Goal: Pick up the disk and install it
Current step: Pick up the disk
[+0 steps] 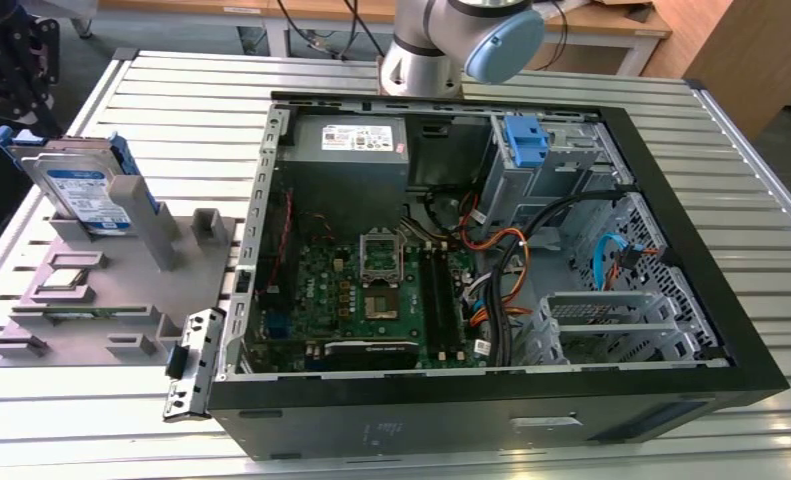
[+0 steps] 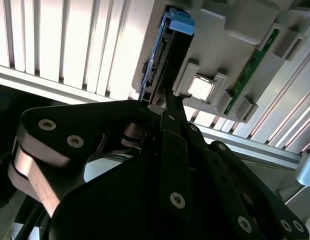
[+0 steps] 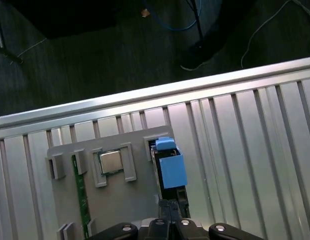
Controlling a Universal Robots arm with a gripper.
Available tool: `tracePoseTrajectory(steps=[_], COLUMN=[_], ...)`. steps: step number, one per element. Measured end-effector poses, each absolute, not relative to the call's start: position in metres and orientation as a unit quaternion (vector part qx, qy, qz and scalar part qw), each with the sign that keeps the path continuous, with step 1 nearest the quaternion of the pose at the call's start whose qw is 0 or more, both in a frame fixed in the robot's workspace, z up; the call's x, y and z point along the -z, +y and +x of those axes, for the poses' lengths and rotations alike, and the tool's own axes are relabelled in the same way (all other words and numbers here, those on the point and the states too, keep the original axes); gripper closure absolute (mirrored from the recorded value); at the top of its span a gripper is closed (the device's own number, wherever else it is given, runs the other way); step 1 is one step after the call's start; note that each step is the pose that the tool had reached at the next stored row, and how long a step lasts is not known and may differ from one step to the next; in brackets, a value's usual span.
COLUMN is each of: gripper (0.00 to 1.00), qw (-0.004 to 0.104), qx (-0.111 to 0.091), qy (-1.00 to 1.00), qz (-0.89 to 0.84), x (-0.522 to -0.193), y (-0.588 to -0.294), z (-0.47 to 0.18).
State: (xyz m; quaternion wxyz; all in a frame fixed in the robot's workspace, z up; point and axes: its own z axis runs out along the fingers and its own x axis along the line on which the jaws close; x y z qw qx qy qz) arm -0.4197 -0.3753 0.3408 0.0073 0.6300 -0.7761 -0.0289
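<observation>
The disk (image 1: 86,190), a silver drive with a blue-and-white label in a blue bracket, stands on edge in a grey holder (image 1: 102,300) on the slatted table, at the exterior view's left. In both wrist views my gripper (image 2: 169,102) (image 3: 168,204) hovers close above the disk (image 2: 162,55) (image 3: 171,167). Its black fingers are pressed together with nothing between them, and they stand apart from the drive.
The open computer case (image 1: 715,250) lies in the middle with a motherboard, cables, a grey power supply (image 1: 355,140) and a bare blue bracket (image 1: 526,140). The holder also carries a processor chip (image 3: 111,161) and a green memory stick (image 3: 81,195). The arm's base (image 1: 429,50) stands behind the case.
</observation>
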Motion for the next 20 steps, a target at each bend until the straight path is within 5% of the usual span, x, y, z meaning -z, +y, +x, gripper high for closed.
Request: tracePoseTrajectory(steps=[8,15,20], gripper=[0.89,0.89,0.89], qw=[0.006,-0.01,-0.01], qx=[0.031,0.049,0.049], qy=[-0.751,-0.747,-0.747], qz=[0.659,0.663,0.663], x=[-0.3375,-0.3372,-0.3372], y=[-0.3753,-0.3753,-0.3757], z=[-0.4177,-0.4177,-0.4189])
